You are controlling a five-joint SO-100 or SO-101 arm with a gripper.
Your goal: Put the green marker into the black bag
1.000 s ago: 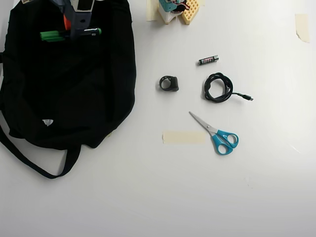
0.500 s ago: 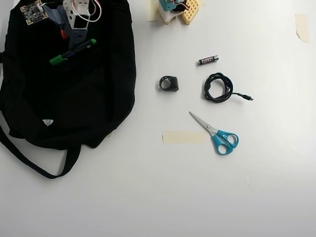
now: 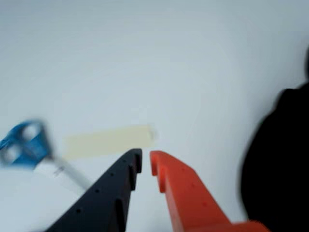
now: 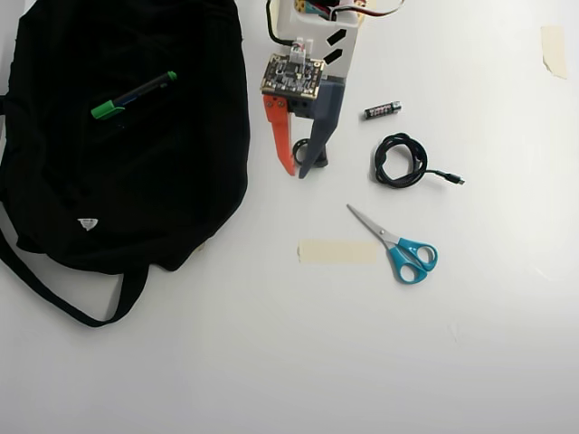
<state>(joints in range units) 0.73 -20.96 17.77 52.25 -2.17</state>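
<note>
Two fingers fill the bottom of the wrist view, a black one on the left and an orange one (image 3: 193, 193) on the right, and the hand (image 3: 145, 162) shows them nearly pressed together with only a thin slit between the tips and nothing pinched. Behind them lies the white worktop (image 3: 154, 58). A strip of beige tape (image 3: 108, 141) sits just beyond the fingertips, and blurred blue-handled scissors (image 3: 26, 145) lie at the left edge. A dark mass at the right edge is part of the black bag (image 3: 280, 159). The green marker does not appear here.

In the overhead view the hand (image 4: 297, 170) hangs over the worktop (image 4: 362, 362) just to the right of the black bag (image 4: 109, 181), its tips close together and empty, over a small black ring-shaped object (image 4: 319, 155) that it partly hides. The green marker (image 4: 133, 95) lies slanted on top of the bag's upper middle fabric, green cap toward the lower left, well apart from the hand. A small battery (image 4: 382, 110) lies right of the hand, a coiled black cable (image 4: 403, 161) below it, then the scissors (image 4: 398, 246) and the tape strip (image 4: 336, 251) lower down. Another scrap of tape (image 4: 553, 47) sits at the upper right edge.
</note>
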